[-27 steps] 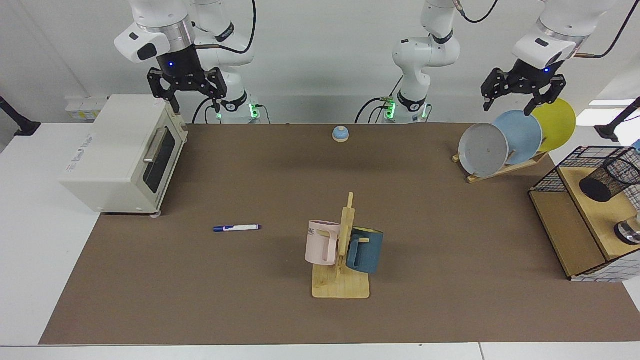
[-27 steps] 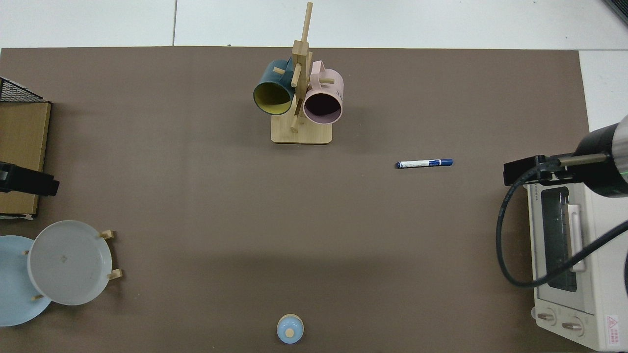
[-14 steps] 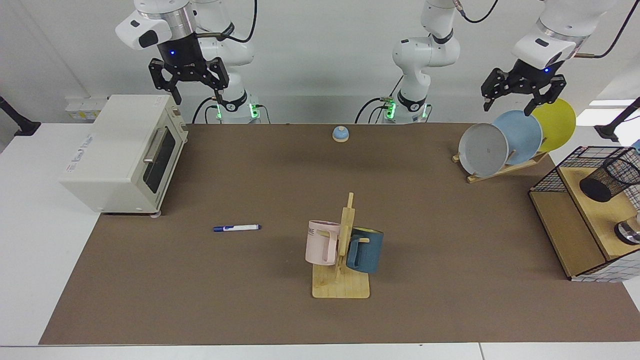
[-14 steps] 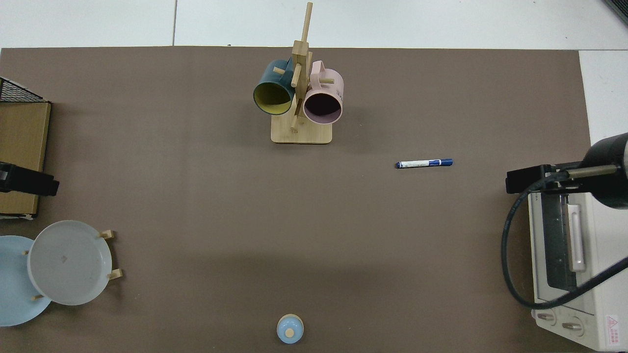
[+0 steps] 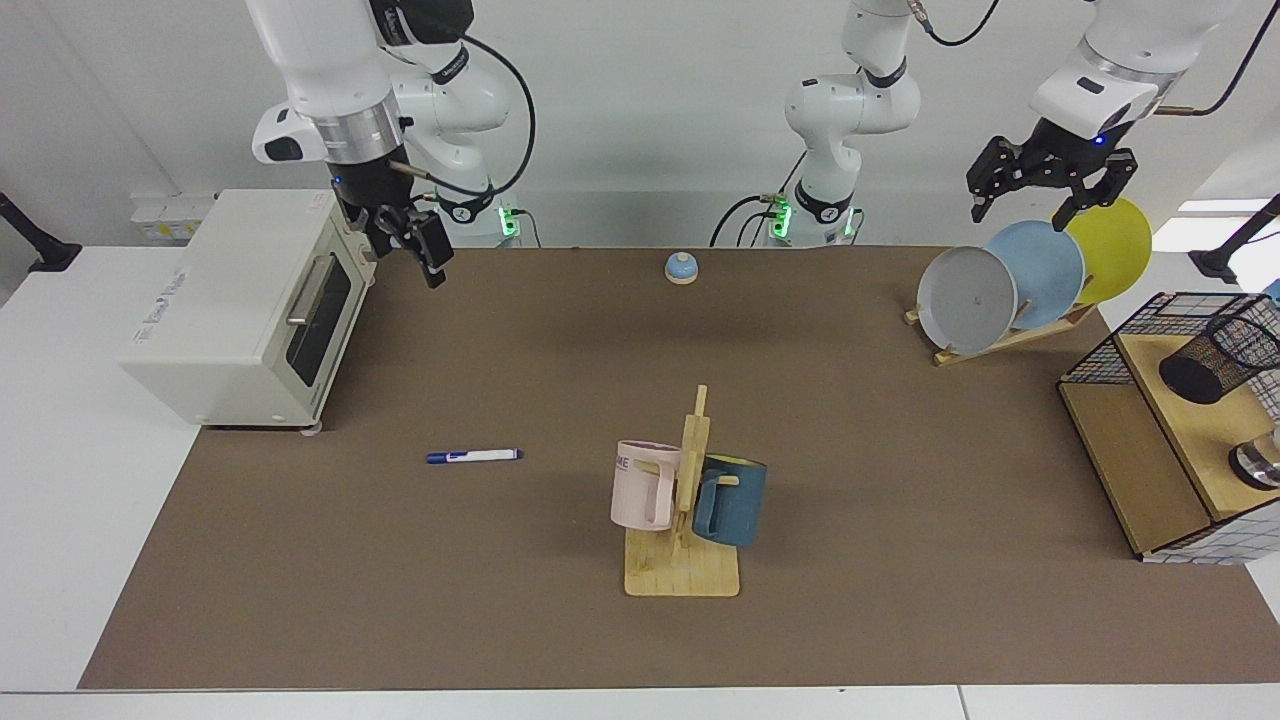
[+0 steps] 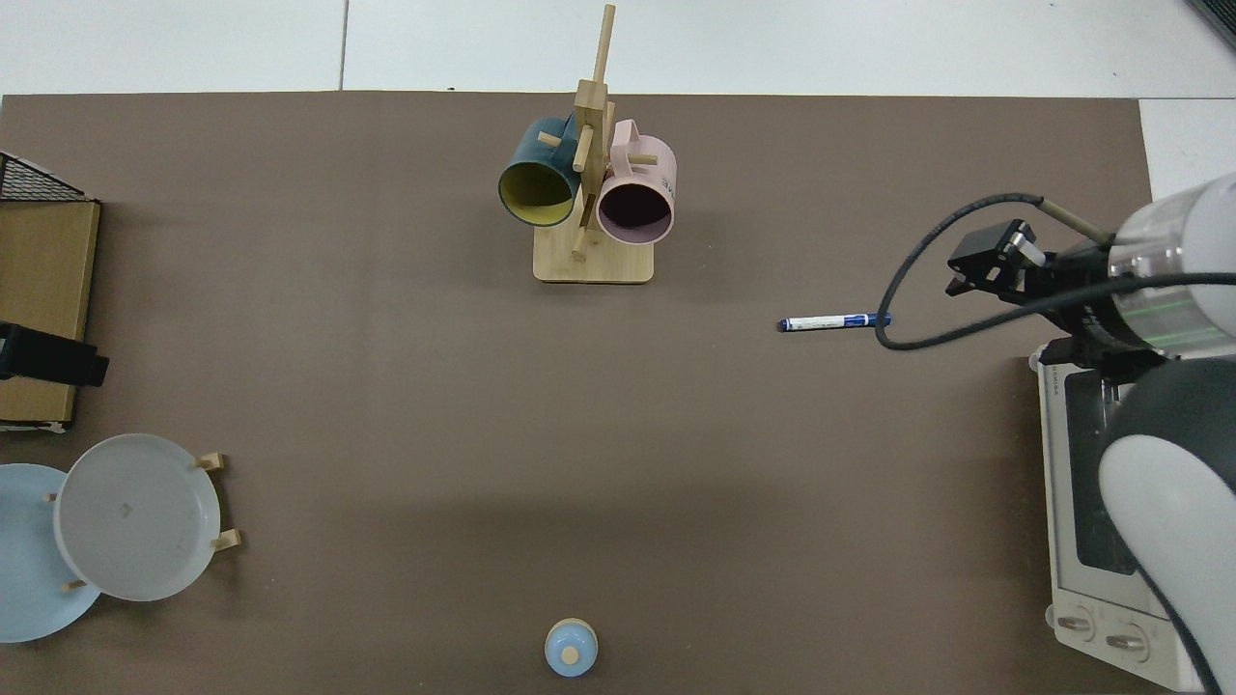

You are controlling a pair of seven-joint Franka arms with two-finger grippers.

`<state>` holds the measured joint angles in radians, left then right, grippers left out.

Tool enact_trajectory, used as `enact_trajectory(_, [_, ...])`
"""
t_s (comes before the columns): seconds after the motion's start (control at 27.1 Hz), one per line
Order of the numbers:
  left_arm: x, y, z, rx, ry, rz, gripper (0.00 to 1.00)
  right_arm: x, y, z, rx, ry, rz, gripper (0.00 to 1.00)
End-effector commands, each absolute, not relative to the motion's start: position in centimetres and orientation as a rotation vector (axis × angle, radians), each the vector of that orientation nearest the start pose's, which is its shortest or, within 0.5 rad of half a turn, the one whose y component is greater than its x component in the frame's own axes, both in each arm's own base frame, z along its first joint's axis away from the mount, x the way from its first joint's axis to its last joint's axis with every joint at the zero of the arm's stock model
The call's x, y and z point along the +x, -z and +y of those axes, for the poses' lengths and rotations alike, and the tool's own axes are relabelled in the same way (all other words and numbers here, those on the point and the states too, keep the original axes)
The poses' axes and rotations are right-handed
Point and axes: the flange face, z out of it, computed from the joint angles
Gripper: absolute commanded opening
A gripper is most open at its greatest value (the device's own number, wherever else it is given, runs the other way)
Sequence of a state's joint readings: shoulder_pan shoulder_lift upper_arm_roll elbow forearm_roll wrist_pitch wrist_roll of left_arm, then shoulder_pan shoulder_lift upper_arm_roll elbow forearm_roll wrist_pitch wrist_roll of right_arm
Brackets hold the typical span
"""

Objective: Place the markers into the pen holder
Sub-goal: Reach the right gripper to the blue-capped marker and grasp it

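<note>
The marker (image 5: 474, 456) is found flat on the mat, well apart from the right gripper (image 5: 405, 240), whose fingers are open. Since half a second ago that gripper has been lowered and turned beside the toaster oven (image 5: 240, 305). The left gripper (image 5: 1048, 185) is held wide above the plates (image 5: 1035, 272).

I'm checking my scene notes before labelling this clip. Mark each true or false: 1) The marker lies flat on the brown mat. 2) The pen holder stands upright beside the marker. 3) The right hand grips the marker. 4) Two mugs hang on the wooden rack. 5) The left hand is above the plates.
1) True: the marker lies flat on the mat.
2) False: the pen holder lies tipped on the shelf, far away.
3) False: the right hand is beside the oven, holding nothing.
4) True: pink mug, blue mug.
5) True: the left hand is above the plates.
</note>
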<state>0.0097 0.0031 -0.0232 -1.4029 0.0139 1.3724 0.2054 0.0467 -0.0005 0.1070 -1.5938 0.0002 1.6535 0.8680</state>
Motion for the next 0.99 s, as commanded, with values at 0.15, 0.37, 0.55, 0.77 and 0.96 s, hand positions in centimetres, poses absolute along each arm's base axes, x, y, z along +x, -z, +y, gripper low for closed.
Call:
enact_trajectory(0.15, [52.9, -68.6, -0.2, -3.108, -0.072, 0.329, 1.00, 58.0, -53.6, 9.2, -2.713, -0.056, 1.554, 0.97])
enact_trajectory(0.37, [52.7, -68.4, -0.3, -3.110, -0.082, 0.327, 1.00, 59.5, -45.0, 9.3, -2.571, -0.013, 1.727, 0.96])
enact_trajectory(0.55, [52.3, -68.3, -0.3, -3.110, -0.091, 0.325, 1.00, 60.1, -40.5, 8.2, -2.479, 0.013, 1.821, 0.96])
enact_trajectory(0.77, [51.7, -68.1, -0.3, -3.111, -0.115, 0.322, 1.00, 61.5, -36.4, 7.9, -2.397, 0.026, 1.894, 0.96])
enact_trajectory(0.96, [51.5, -68.0, -0.3, -3.111, -0.132, 0.322, 1.00, 62.3, -33.2, 6.9, -2.385, 0.026, 1.900, 0.96])
